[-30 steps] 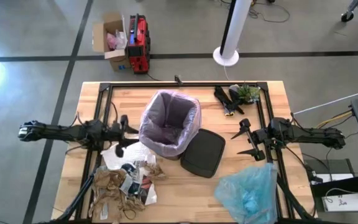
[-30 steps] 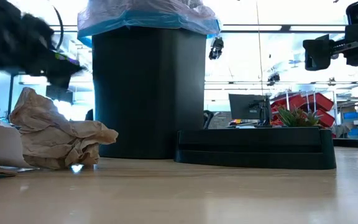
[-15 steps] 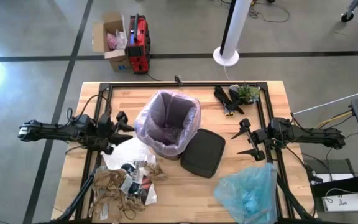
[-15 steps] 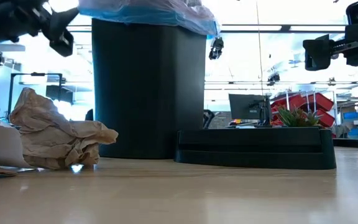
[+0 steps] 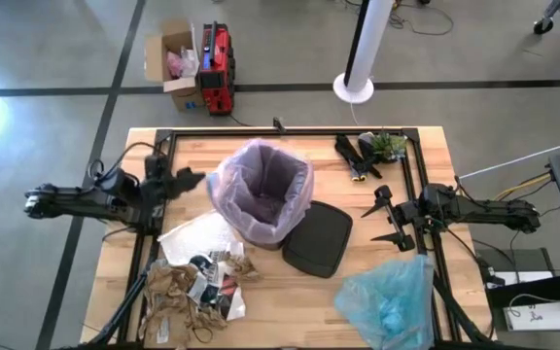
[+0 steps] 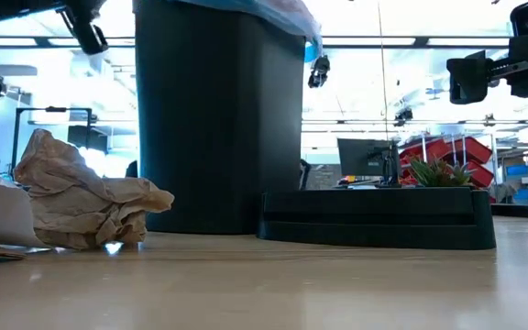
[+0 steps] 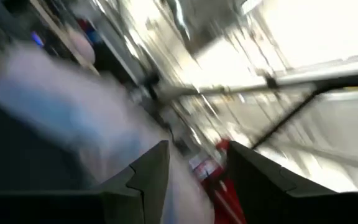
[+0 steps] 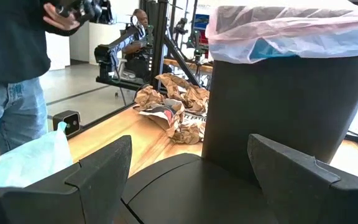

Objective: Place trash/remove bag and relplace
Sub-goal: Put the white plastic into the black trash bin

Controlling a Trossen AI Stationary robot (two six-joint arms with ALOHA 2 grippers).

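Because the bag (image 5: 263, 191) lining the bin (image 6: 218, 119) is thin, soft and tearable, grip its folded rim; beside the bin, left gripper (image 5: 185, 179) is part-open and empty, right gripper (image 5: 385, 216) wide open.

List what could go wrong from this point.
The left gripper hangs beside the lined bin; a careless move could snag the pink liner or tip the bin. The trash heap lies near the table's front edge, so a clumsy grab might push scraps off. The lid touches the bin's base and could get knocked.
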